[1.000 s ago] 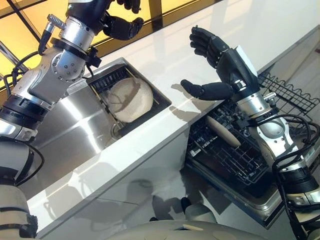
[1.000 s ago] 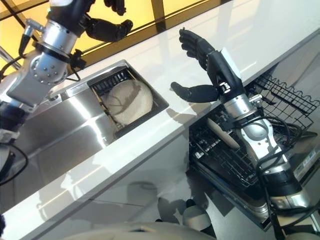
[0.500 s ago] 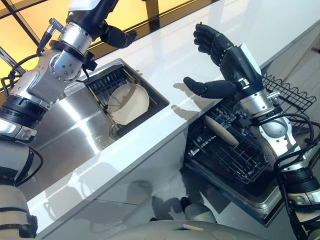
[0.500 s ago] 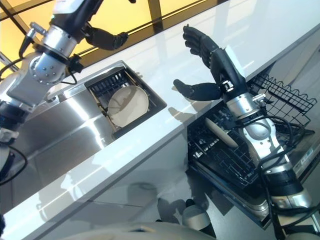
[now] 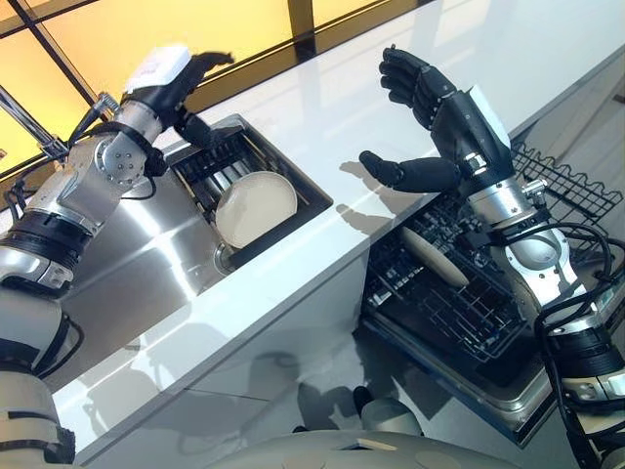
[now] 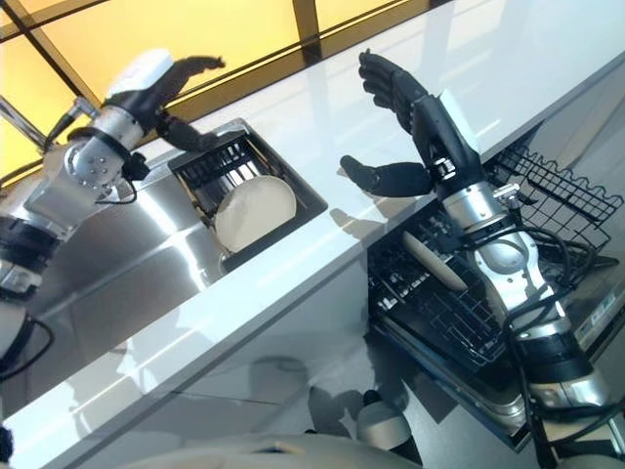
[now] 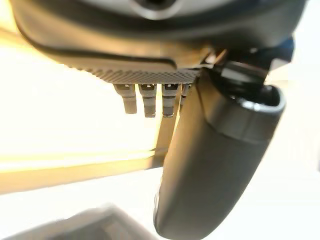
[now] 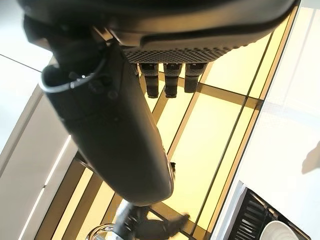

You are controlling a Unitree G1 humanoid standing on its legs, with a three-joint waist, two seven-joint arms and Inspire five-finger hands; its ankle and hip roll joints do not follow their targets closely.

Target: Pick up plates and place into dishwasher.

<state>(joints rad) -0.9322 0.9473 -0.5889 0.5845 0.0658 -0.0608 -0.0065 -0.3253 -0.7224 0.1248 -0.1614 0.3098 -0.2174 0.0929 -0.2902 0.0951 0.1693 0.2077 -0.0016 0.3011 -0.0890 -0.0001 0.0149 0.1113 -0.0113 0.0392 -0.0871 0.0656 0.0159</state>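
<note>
A cream plate (image 5: 256,207) leans in a black rack (image 5: 227,162) inside the steel sink (image 5: 127,254). My left hand (image 5: 186,90) hovers above the sink's far corner, open with fingers spread and holding nothing. My right hand (image 5: 435,122) is raised over the white counter (image 5: 322,107), open, thumb (image 5: 402,174) stretched toward the sink. Another plate (image 5: 435,256) lies in the pulled-out dishwasher rack (image 5: 439,298) below the counter at the right. The right wrist view catches the plate's edge (image 8: 280,232) and the left hand (image 8: 150,227).
A wire basket (image 5: 562,186) stands at the far right of the dishwasher rack. A tap (image 5: 29,122) rises at the sink's left. Yellow window panes (image 5: 117,39) run behind the counter.
My left arm has swung left and down from above the counter to the sink's far corner. The plate has settled lower in the sink rack. The right hand has hardly moved.
</note>
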